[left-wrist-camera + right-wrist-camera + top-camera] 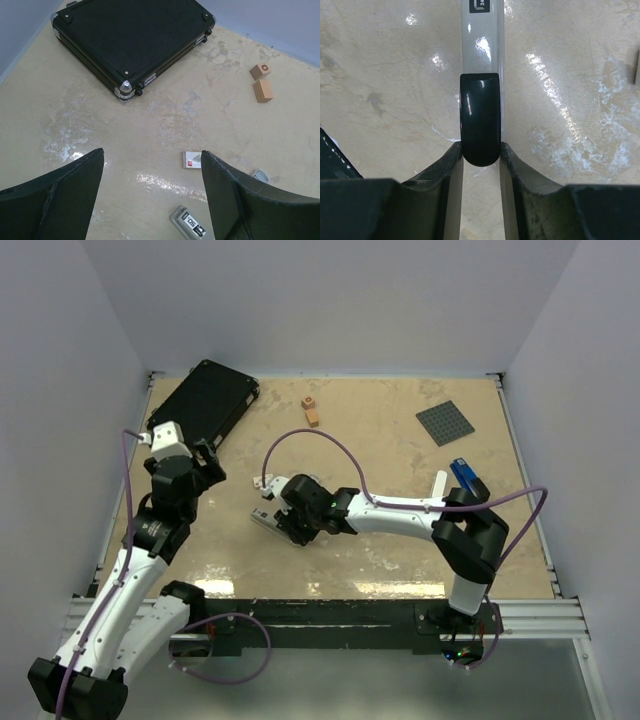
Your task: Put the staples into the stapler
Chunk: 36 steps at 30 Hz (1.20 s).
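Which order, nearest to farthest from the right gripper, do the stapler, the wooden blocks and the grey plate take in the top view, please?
1. The stapler, at the right gripper itself, mid-table.
2. The wooden blocks, farther back, near the centre.
3. The grey plate, at the back right.

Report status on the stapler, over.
Left fingers open, empty. Right fingers clamped on stapler, black end. Nothing blocking.

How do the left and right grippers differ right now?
The left gripper holds its jaws wide with nothing between; the right gripper has its jaws closed on the stapler. The left hangs high over the table; the right sits low near it. Both have black jaws.
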Motion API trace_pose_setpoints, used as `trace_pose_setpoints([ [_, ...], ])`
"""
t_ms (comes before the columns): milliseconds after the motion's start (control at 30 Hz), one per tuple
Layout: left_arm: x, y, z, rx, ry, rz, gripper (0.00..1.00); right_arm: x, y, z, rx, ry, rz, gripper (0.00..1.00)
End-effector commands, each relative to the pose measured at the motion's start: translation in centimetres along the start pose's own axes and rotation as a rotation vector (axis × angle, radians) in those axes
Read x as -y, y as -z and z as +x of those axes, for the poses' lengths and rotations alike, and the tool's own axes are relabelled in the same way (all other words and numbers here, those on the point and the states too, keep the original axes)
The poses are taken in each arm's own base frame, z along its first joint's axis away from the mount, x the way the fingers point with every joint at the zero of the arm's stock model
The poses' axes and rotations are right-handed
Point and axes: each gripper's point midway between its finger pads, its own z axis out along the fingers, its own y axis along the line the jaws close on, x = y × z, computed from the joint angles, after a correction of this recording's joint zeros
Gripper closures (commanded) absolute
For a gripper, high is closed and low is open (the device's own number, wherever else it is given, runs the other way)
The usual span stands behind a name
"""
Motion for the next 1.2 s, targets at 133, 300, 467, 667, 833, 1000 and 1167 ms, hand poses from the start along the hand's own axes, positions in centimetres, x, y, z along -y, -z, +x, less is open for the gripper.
trace_pose_setpoints([
  [133,-0.4,0.0,-1.2,0.046,-0.005,-0.003,0.17,0.4,-2.0,2.4,-0.074,0.0,0.023,0.95],
  [300,-0.4,0.0,-1.2,0.044,0.002,0.005,0.17,0.9,-4.0,6.1,-0.151,-0.015,0.045,1.0],
  [467,-0.3,-0.1,-1.1,0.04,0.006,0.015,0.17,1.1,-4.6,7.2,-0.176,-0.018,0.071,1.0],
  [667,-0.2,-0.4,-0.8,0.025,0.007,0.022,0.17,0.9,-5.0,4.2,-0.137,-0.003,0.088,1.0],
  [833,-0.6,-0.1,-1.3,0.043,0.024,0.013,0.17,-0.3,-5.2,-0.6,-0.027,-0.023,0.051,0.93],
  [1000,-1.3,0.2,-2.0,0.079,0.044,-0.01,0.17,-1.3,-6.0,-5.3,0.068,-0.036,0.014,0.8],
  [1167,-1.9,0.5,-2.4,0.1,0.05,-0.028,0.17,-2.3,-6.7,-9.5,0.123,-0.032,-0.022,0.65],
])
